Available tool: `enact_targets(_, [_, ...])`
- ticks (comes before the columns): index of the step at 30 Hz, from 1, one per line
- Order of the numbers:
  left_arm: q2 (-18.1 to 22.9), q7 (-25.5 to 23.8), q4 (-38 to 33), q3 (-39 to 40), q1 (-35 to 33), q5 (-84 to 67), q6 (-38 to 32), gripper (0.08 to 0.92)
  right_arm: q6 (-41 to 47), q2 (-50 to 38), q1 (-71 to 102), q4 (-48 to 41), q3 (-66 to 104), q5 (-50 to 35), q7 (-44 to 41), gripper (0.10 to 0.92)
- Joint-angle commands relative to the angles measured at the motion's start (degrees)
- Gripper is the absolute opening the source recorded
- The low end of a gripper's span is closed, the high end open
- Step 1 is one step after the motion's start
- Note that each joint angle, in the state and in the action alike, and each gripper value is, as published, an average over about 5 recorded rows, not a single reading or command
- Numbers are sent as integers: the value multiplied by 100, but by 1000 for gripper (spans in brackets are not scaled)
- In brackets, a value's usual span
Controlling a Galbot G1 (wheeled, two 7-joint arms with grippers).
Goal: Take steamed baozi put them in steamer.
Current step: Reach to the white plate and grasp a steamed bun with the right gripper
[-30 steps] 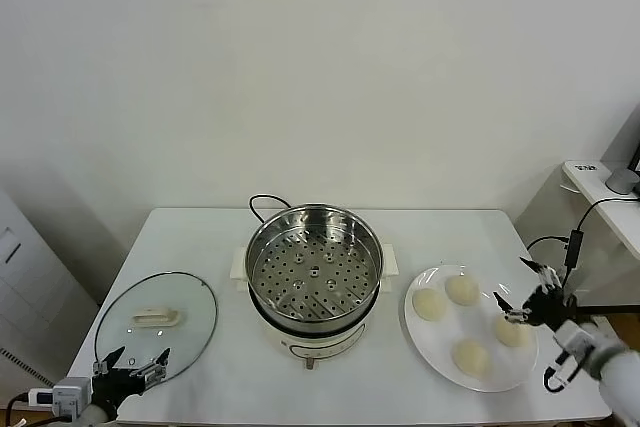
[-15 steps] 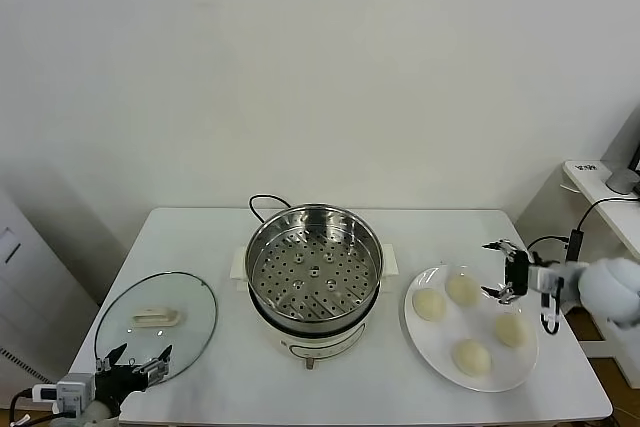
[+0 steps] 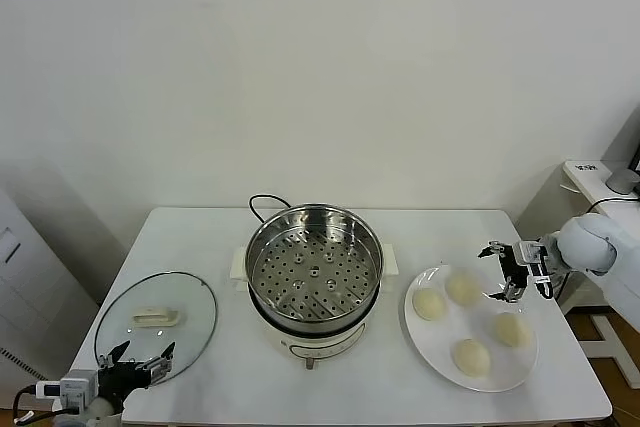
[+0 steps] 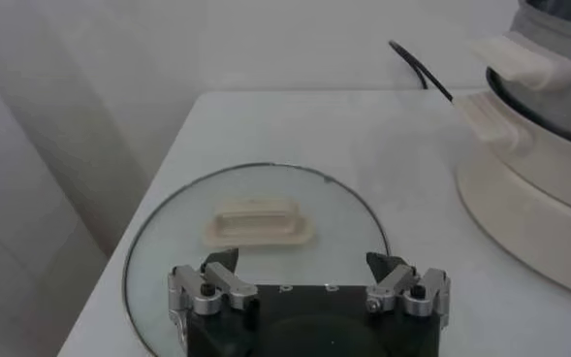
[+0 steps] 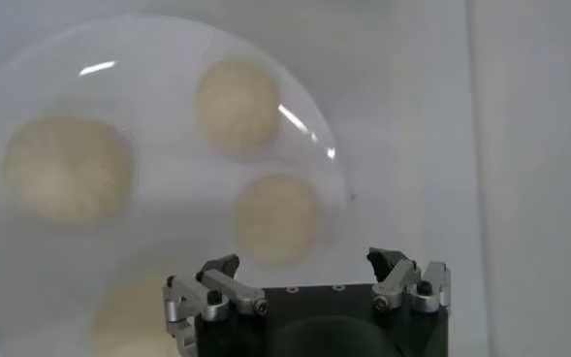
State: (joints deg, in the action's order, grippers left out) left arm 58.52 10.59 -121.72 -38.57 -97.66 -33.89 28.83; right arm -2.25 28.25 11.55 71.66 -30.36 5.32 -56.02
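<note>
- The steamer (image 3: pixel 314 269) stands mid-surface with its perforated tray bare; no bun has gone in, so by the look of things the job is at its very start.
- Four baozi (image 3: pixel 462 289) sit on a white plate (image 3: pixel 421 332) just to the right of the steamer, apart from one another, none touched.
- The right gripper (image 3: pixel 506 269) hovers at the plate's far right rim, to the right of the steamer, jaws spread wide and holding nothing; its wrist view looks down on the buns (image 5: pixel 275 215) below it.
- The step in hand appears to be the reach for the first bun.
- Next, in all likelihood, the gripper must drop over one bun, straddle it with both fingers, and close gently: soft dough will likely dent or tear under a hard squeeze.
- Then comes a lift clear of the plate and a carry left over the steamer's rim, which stands higher than the plate.
- The left gripper (image 3: pixel 139 362) waits at the surface's near edge, well left of the steamer, over the near rim of a glass lid (image 3: pixel 155 319); it too is fully open and empty.
- A black cord (image 3: pixel 262 203) trails behind the steamer.
- No brand, label or legible writing can be made out on anything.
</note>
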Motion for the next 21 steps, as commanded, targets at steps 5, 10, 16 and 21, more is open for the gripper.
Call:
enact_targets(5, [4,1,7,19,42,10,17,823,-181,450,-476,-597,-724,-91,-119,823])
enact_targets(10, [21,5,12,52,66,15,26,823,-205,626,-341,-669,-702,-70,-74,823])
enact_targets(16, [36,14,8,80,86,33,37,823,-199,789,-247,-758,-629,17,-22,823])
enact_targets(21, [45,16,-11,94,82,46,40,823,-176,890,-141,-845,-536,112,-28,812])
